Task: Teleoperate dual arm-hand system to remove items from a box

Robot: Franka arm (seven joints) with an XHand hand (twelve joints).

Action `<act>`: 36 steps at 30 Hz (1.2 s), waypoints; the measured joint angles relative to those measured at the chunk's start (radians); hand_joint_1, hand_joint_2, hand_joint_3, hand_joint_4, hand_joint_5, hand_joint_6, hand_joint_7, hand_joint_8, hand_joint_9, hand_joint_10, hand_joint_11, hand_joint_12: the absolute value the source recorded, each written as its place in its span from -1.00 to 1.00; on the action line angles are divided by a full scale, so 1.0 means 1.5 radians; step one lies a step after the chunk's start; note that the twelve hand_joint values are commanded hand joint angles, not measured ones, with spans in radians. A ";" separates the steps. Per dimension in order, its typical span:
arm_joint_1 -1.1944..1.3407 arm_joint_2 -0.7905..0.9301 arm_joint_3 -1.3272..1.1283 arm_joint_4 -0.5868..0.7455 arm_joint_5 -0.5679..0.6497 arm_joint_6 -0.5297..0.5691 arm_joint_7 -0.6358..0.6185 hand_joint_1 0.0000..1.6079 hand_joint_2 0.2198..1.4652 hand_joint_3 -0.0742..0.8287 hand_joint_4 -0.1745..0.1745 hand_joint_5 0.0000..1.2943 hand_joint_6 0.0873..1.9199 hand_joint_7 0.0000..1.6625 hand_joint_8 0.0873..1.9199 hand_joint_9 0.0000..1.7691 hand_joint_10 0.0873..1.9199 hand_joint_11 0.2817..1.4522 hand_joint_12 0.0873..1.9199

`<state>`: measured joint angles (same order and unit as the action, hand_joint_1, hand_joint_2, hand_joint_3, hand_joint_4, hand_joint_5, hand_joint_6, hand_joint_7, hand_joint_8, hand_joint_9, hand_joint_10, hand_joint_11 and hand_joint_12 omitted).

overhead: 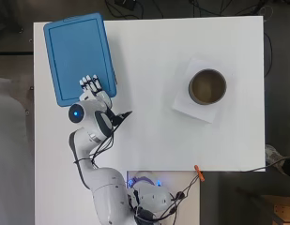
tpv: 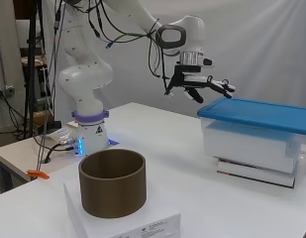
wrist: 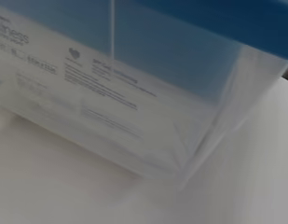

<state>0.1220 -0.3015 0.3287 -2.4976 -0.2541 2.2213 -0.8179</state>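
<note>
1. Robot hand (overhead: 92, 87) released, fingers straight, hovering over the near edge of the box's blue lid (overhead: 79, 56).
2. Box (tpv: 251, 144) closed at the tabletop (overhead: 154, 136) corner (contents hidden).

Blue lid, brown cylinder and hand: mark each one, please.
blue lid (overhead: 74, 51), overhead view, centre of its top.
brown cylinder (tpv: 113, 191), side view, outer wall.
hand (overhead: 94, 89), overhead view, back of the hand.
</note>
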 joint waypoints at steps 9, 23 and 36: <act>0.002 0.076 0.034 0.093 -0.072 -0.115 0.102 -0.75 -0.06 -0.83 -0.61 -1.00 -1.00 -0.98 -1.00 -0.83 -1.00 -0.83 -1.00; -0.118 0.134 0.163 0.152 -0.017 -0.158 0.043 0.41 0.55 -0.83 0.68 0.09 0.80 0.20 0.75 0.33 0.73 0.07 0.56; -0.263 -0.005 0.288 0.150 -0.007 -0.113 -0.121 0.33 0.72 -0.82 1.00 0.01 1.00 0.18 1.00 0.29 1.00 -0.03 0.90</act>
<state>-0.2732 -0.3097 0.7608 -2.2721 -0.2647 2.0517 -0.9993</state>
